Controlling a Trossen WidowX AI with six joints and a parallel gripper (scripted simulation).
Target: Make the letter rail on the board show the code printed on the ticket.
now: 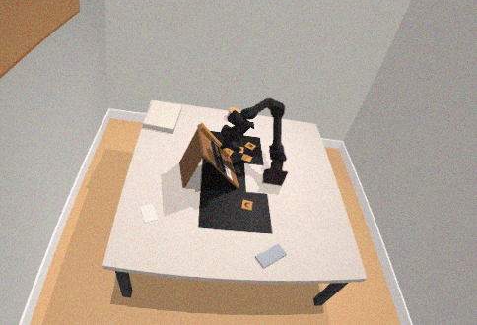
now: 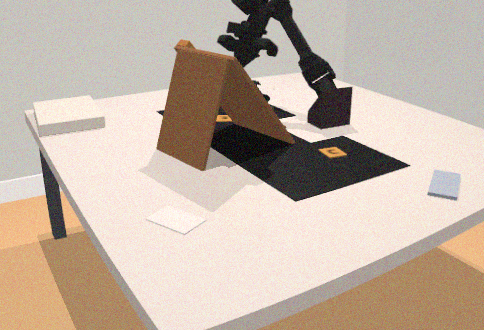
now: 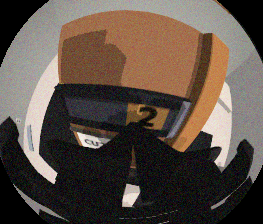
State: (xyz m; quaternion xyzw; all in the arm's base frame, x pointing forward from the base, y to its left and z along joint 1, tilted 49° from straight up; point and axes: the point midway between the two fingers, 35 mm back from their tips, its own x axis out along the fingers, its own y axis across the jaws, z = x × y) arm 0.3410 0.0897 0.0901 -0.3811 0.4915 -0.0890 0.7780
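Note:
The brown tilted board carries a dark letter rail. An orange tile reading 2 sits in the rail toward its right end in the wrist view, a short gap from the pale end piece. My gripper is shut and empty, its fingertips in front of the 2 tile's lower left edge. The ticket below the rail is partly hidden by the fingers; its print starts with CU. A tile reading C lies on the near black mat. Several tiles, including one tile, lie on the far mat.
A pale flat box stands at the back left. A blue-grey slab lies near the front right, and a white card lies left of the board. A small orange item stands behind the gripper.

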